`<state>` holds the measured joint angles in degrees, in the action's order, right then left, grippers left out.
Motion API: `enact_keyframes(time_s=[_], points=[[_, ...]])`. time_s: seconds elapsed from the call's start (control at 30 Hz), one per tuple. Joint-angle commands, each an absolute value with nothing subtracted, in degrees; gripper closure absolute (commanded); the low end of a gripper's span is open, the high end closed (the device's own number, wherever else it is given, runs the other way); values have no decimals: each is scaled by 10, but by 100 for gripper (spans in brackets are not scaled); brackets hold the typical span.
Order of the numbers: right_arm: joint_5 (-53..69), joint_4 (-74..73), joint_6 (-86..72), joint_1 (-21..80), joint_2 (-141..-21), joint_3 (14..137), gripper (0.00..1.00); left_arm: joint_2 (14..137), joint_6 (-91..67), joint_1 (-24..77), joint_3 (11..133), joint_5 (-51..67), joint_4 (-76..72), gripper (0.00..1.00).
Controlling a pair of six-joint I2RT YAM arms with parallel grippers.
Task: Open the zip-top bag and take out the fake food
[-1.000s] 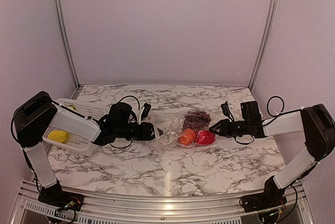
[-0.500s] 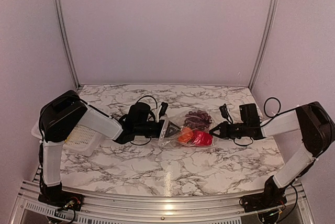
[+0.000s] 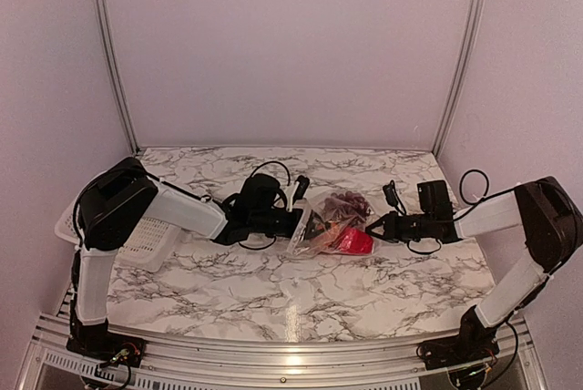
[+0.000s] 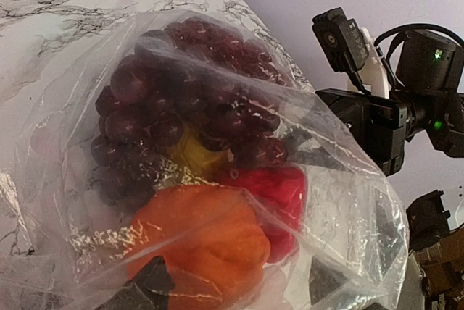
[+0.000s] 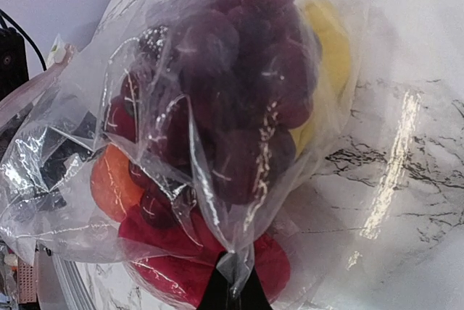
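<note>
The clear zip-top bag (image 3: 319, 230) lies mid-table between both arms. Inside it are a dark purple grape bunch (image 4: 181, 100), an orange piece (image 4: 203, 245), a red piece (image 4: 279, 194) and a yellow piece (image 4: 192, 154). My left gripper (image 3: 299, 223) is at the bag's left end. It is open (image 4: 232, 292), and its dark fingertips (image 4: 148, 288) show through the plastic on either side of the orange piece. My right gripper (image 3: 372, 226) is shut on a pinch of the bag's plastic (image 5: 232, 292) at the right end, by the red piece (image 5: 167, 266). No cauliflower shows.
A white mesh basket (image 3: 150, 237) stands at the table's left edge, partly under my left arm. The right arm's wrist and cables (image 4: 377, 122) sit just to the right of the bag. Bare marble lies in front of the bag (image 3: 291, 290).
My left arm has moved further right at the bag's left end, bunching the bag toward the right gripper. The right gripper has held still.
</note>
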<state>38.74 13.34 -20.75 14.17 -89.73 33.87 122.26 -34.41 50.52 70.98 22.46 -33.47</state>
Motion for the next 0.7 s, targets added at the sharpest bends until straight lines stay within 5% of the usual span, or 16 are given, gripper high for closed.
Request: enact_keyframes(time_s=[0.0,0.4,0.67], points=[[400,147,-207,141,-899,334,100,1255,-289,518,749,183,-225,33],[396,138,-200,140,-895,337,100,1286,-234,527,806,123,-118,27],[359,119,-198,141,-874,334,100,1215,-284,492,705,166,-220,61]])
